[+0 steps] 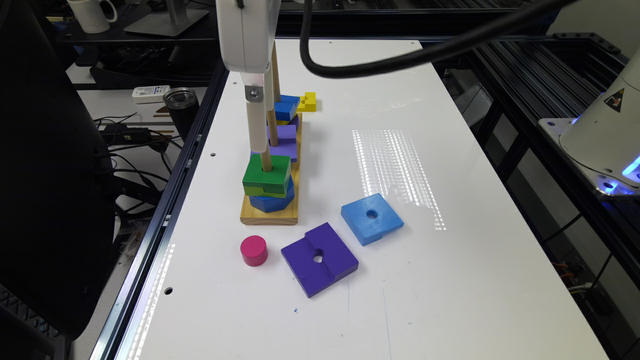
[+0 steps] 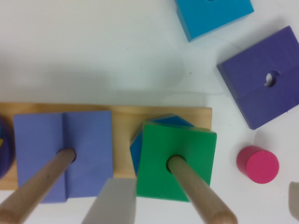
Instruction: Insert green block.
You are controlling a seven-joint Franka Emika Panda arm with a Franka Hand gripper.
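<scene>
The green block [image 1: 266, 175] sits threaded on the nearest wooden peg [image 1: 265, 159] of a wooden base [image 1: 270, 214], resting on a blue octagonal block [image 1: 272, 201] that lies flat on the base. In the wrist view the green block [image 2: 176, 161] lies slightly askew over the blue one [image 2: 163, 122], with the peg [image 2: 198, 191] coming up through its round centre hole.

The tool [image 2: 201, 205] hangs straight above this peg. One pale finger [image 2: 112, 205] shows beside the block's edge, on the side towards the next peg; the other [image 2: 294, 200] shows only as a sliver well out on the opposite side, beyond a pink cylinder [image 2: 258, 164]. The jaws stand wide apart with nothing between them but the peg and block below, and neither finger touches the block. In the exterior view a white finger [image 1: 256, 120] hangs well above the block's top.

On the middle peg [image 1: 272, 130] rests a lilac block [image 1: 283, 140], and farther along the base a blue block [image 1: 286, 106] sits on the far peg, with a small yellow block [image 1: 307, 102] just beside it.

On the white surface [image 1: 450, 280], near the base's near end, lie the pink cylinder [image 1: 254, 250], a flat dark purple square [image 1: 319, 258] with a hole, and, to the exterior view's right of that, a flat light-blue square [image 1: 372, 218] with a hole. All three lie apart from one another and from the base.
</scene>
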